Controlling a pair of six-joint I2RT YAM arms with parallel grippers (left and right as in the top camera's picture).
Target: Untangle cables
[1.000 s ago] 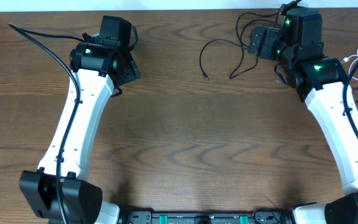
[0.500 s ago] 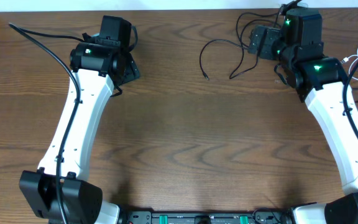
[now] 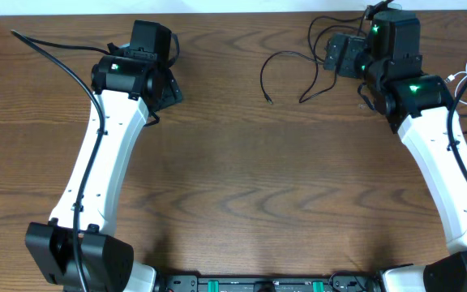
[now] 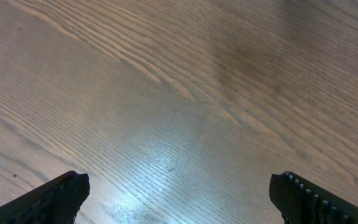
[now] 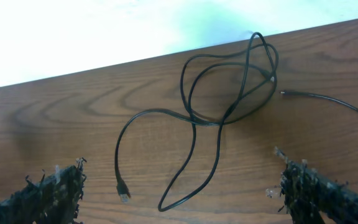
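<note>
Left pincer (image 4: 176, 185) agape, right pincer (image 5: 180, 173) facing cables (image 5: 194, 122)

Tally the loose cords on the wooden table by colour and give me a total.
Thin black flexible cords: 2
Thin white flexible cord: 1
Total: 3

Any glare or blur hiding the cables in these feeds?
Right wrist: black cables crisp, backdrop beyond the table edge blown out white. Left wrist: bright glare patch on the table, no cable shown. Overhead: even light, sharp.
</note>
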